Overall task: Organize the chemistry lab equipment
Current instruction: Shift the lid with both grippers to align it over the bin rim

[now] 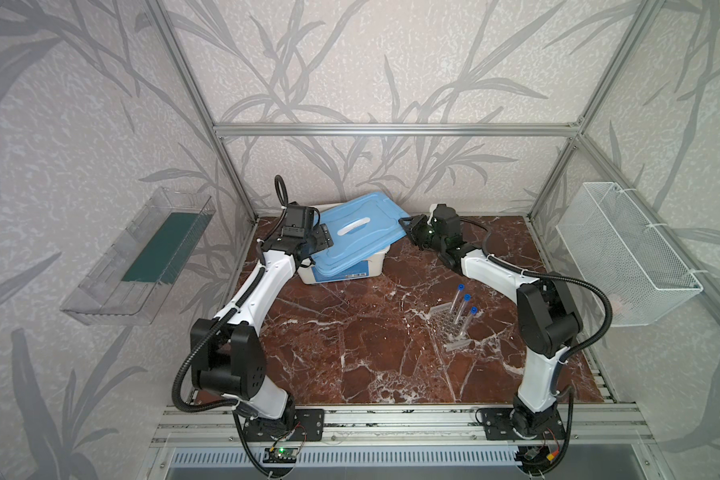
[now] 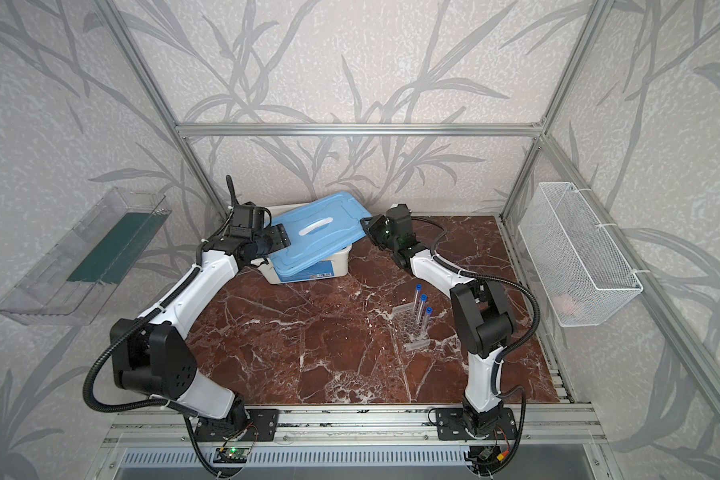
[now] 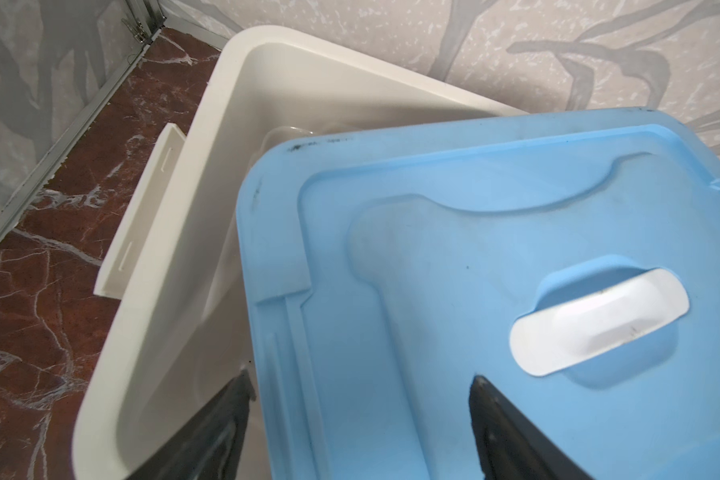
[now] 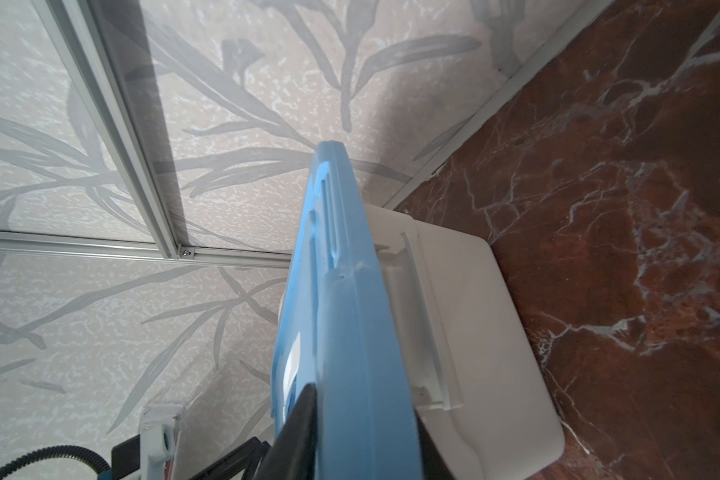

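Three tubes [image 1: 460,311] stand leaning in the rack [image 1: 447,326] on the near right of the counter [image 1: 350,353], blue caps up, with nothing touching them. The right arm's elbow is just beside the rack, so that arm is the nearer one. Both end effectors are well apart from it, at the far side.

Farther back, left of centre, sits the tub [image 3: 175,232]. Across it lies the lid [image 1: 371,245], skewed and tilted. Its long axis runs from near left to far right, out of line with the tub, so the tub's far left part is uncovered. Something clear shows in there under the lid's edge, but I cannot tell what it is.

The left end effector [image 1: 324,239] is at the lid's left end with its fingers [image 3: 512,432] spread wide, one over the lid's top and the other over the open tub. It holds nothing. The right end effector [image 1: 408,226] is at the lid's far right corner. The right wrist view shows the lid edge-on between its fingers, which seem to pinch it.

My guess is that the lid is the step in hand. The rack lies near and right of the right end effector, and the tubes' long axes are close to upright, so they would best be met from above.
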Controlling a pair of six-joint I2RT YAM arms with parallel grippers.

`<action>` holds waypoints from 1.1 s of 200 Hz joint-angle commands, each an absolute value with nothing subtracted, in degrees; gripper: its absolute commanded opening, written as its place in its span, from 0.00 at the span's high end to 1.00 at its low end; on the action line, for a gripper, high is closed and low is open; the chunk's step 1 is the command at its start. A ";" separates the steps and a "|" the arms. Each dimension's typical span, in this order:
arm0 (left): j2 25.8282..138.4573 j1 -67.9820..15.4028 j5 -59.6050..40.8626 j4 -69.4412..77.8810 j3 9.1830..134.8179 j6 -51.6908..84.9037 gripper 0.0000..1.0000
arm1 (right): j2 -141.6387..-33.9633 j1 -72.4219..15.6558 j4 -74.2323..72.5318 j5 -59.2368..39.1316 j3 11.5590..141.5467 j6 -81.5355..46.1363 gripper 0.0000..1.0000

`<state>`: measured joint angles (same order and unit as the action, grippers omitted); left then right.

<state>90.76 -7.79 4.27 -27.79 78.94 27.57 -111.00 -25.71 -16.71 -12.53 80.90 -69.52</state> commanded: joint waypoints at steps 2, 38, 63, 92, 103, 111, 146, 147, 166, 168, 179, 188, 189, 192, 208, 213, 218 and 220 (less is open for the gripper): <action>91.85 -7.25 6.99 -32.44 81.65 25.91 0.16 | -113.01 -25.69 -11.49 -13.79 82.02 -63.69 0.67; 93.32 -6.62 8.42 -32.76 82.39 24.74 0.16 | -114.46 -25.66 -7.96 -17.48 84.69 -61.02 0.60; 94.31 -6.22 9.64 -34.06 83.90 24.09 0.16 | -115.59 -25.58 -1.43 -20.50 88.98 -56.67 0.53; 95.26 -5.50 9.80 -34.08 84.53 24.07 0.16 | -117.46 -25.40 8.98 -23.64 94.92 -49.32 0.35; 95.65 -5.19 10.11 -34.14 84.99 23.98 0.16 | -118.10 -25.40 13.50 -24.30 97.32 -45.89 0.32; 95.98 -4.86 10.19 -34.52 85.60 23.83 0.16 | -118.68 -25.40 16.53 -24.63 99.05 -43.43 0.30; 98.28 -3.80 11.44 -36.92 89.15 22.55 0.18 | -122.74 -25.40 31.41 -25.69 108.66 -32.70 0.29; 98.27 -3.79 11.52 -36.92 89.22 22.57 0.18 | -122.81 -25.40 31.75 -25.63 108.87 -32.43 0.29; 99.38 -3.57 11.52 -37.07 90.54 22.42 0.19 | -123.09 -25.40 35.94 -24.37 111.24 -27.62 0.27; 99.53 -3.57 11.52 -37.20 90.67 22.41 0.19 | -123.21 -25.40 36.65 -24.09 111.77 -26.88 0.27; 100.69 -3.48 11.59 -37.77 91.80 22.10 0.20 | -123.93 -25.47 41.12 -22.43 114.65 -23.28 0.25; 101.53 -3.44 11.93 -38.28 92.72 21.82 0.20 | -124.48 -25.49 44.33 -21.21 116.78 -20.52 0.23; 101.65 -3.48 11.99 -38.34 92.81 21.81 0.20 | -124.51 -25.44 44.58 -21.07 116.97 -20.23 0.22; 101.86 -3.43 11.96 -38.32 93.03 21.68 0.20 | -124.60 -25.47 45.55 -20.66 117.55 -19.42 0.21; 102.73 -3.29 12.22 -38.58 94.06 21.40 0.20 | -125.24 -25.44 50.12 -18.90 120.84 -14.96 0.18; 102.99 -3.21 12.18 -38.66 94.33 21.44 0.20 | -125.16 -25.38 50.62 -18.69 121.31 -13.93 0.17; 103.21 -3.19 12.10 -38.64 94.58 21.45 0.20 | -125.09 -25.39 50.79 -18.76 121.61 -12.86 0.17; 103.32 -3.17 12.06 -38.62 94.70 21.45 0.20 | -125.07 -25.35 50.80 -18.88 121.67 -12.40 0.17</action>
